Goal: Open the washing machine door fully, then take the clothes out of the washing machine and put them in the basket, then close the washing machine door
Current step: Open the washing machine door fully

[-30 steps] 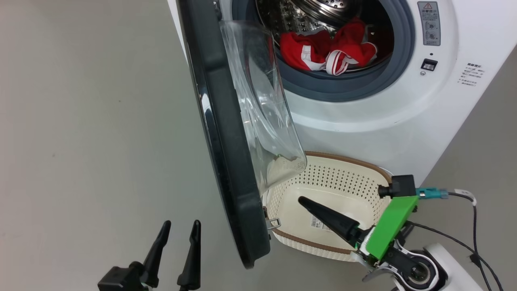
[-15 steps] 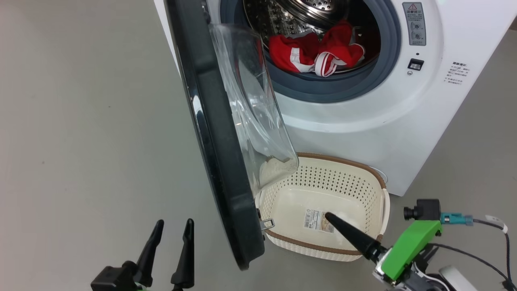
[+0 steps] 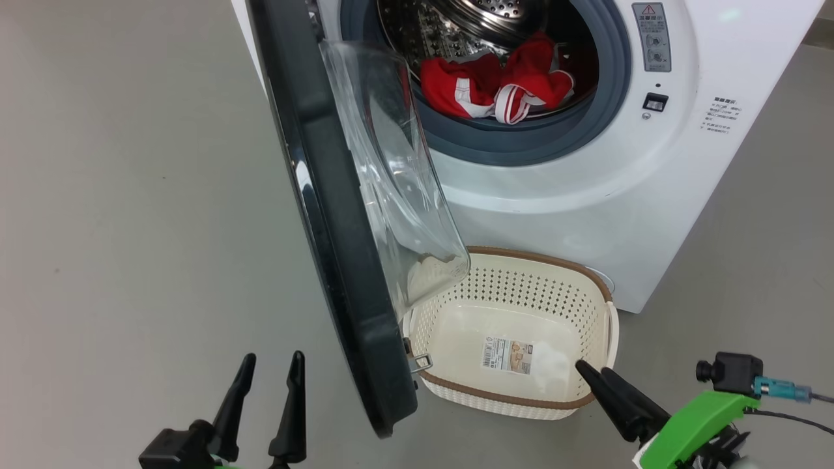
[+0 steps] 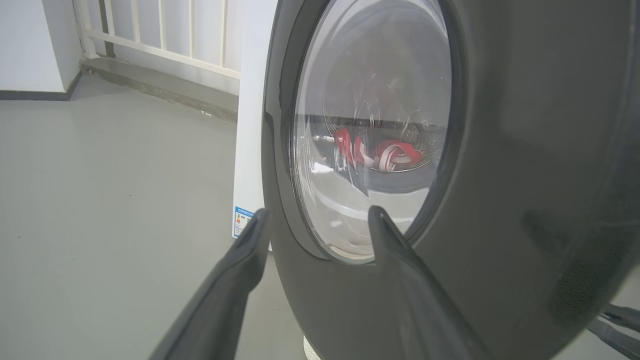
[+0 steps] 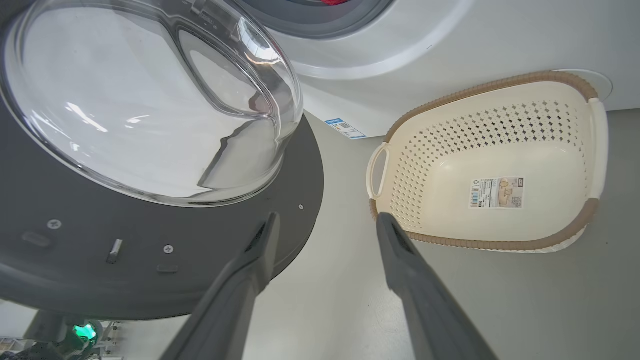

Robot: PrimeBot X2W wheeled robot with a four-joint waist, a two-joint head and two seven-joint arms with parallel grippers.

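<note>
Looking at the washing machine door (image 3: 332, 260), we see it sticking about straight out from the front of the washing machine (image 3: 586, 195). Its clear glass bump faces the side where the machine's mouth is. The door is already wide open, and right now we are pulling our right gripper back from the basket.

The red clothes (image 3: 495, 88) lie inside the machine, low down by the mouth. The basket (image 3: 521, 286) sits on the floor just in front of the machine, under the mouth and close beside the bottom of the door. Nothing is in it yet.

Our right gripper (image 3: 593, 369) is out in front of the machine, near the basket's front rim. Its fingers are spread apart and hold nothing. Our left gripper (image 3: 273, 358) is out in front of the machine too, on the door's outer side, also spread and holding nothing.

We keep our left gripper out of the door's way, and we take care not to bump the basket.
</note>
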